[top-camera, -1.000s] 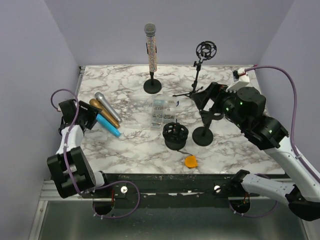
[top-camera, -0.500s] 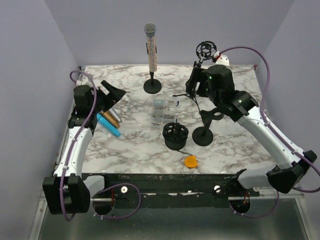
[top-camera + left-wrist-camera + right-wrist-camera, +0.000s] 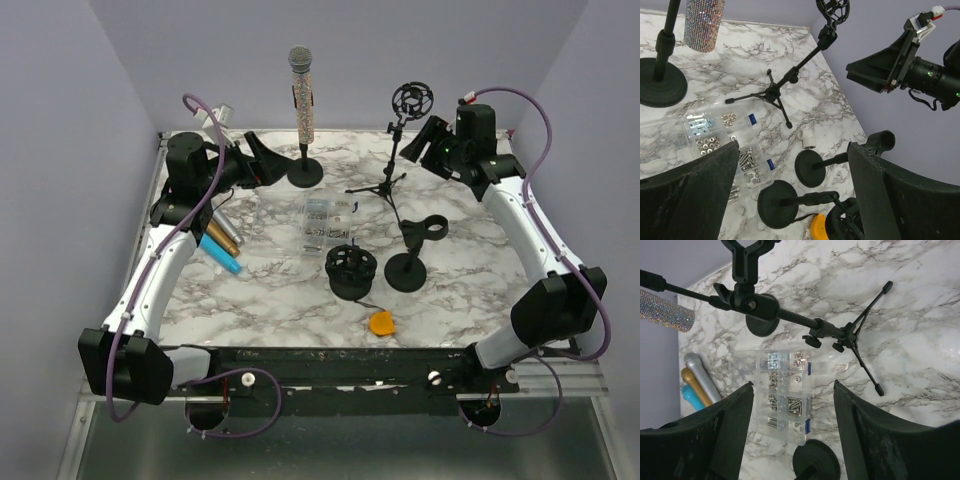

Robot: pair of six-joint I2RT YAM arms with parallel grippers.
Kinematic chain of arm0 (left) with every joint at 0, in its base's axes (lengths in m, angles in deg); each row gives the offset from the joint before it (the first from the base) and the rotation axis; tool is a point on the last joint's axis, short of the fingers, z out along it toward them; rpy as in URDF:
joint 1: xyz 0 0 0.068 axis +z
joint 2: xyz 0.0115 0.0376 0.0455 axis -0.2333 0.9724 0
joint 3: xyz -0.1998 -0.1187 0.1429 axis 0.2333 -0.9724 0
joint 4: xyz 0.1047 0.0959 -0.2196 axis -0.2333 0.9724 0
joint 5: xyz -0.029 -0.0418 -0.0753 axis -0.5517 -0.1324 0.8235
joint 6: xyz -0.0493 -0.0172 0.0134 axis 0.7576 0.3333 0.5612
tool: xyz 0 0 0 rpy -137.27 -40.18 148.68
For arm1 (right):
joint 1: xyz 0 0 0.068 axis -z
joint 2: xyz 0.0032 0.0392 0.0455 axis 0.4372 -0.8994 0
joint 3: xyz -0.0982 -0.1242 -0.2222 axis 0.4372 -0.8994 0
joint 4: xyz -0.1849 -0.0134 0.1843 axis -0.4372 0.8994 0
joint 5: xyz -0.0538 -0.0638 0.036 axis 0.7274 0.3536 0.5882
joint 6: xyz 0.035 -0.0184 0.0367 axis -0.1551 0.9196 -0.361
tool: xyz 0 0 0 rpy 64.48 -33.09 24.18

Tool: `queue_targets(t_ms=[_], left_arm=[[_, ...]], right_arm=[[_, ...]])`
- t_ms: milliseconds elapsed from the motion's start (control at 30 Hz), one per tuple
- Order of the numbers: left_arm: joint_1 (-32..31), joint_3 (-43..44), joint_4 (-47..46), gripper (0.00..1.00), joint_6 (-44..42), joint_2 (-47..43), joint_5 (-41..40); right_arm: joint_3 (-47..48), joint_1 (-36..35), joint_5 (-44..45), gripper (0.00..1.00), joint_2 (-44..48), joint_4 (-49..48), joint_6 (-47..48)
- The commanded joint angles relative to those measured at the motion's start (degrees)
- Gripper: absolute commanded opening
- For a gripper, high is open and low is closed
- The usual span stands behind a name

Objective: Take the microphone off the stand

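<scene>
Left pincer hovering spread near sequined microphone; right pincer likewise spread. Advising: gripping mid-body, lifting vertically, avoiding tipping round-base stand.

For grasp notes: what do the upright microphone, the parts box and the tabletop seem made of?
The microphone has a sparkling, rhinestone-like body and a grey mesh head, probably metal. The parts box looks like clear hard plastic; its small hardware shows through. The tabletop has smooth white marble veining; stone or printed laminate, I cannot tell.
</scene>
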Motion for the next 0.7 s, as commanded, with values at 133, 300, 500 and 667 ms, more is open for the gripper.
queue_targets(t_ms=[133, 300, 500, 667], left_arm=[[0.0, 0.4, 1.0, 0.88, -2.8, 1.5, 2.9], [0.2, 0.2, 0.6, 0.89, -2.8, 1.4, 3.3], [1.3, -0.2, -0.5, 0.94, -2.6, 1.1, 3.9], [2.4, -0.9, -2.2, 0.93, -1.3, 1.3, 5.3]], right_arm=[[-3.8, 5.7, -18.9, 0.63, -7.1, -8.2, -5.4], [-6.9, 6.3, -20.8, 0.63, -9.7, -14.4, -8.8], [-13.5, 6.9, -25.8, 0.64, -12.8, -26.9, -15.6], [-19.1, 7.0, -25.8, 0.56, -13.4, -39.3, -23.3]])
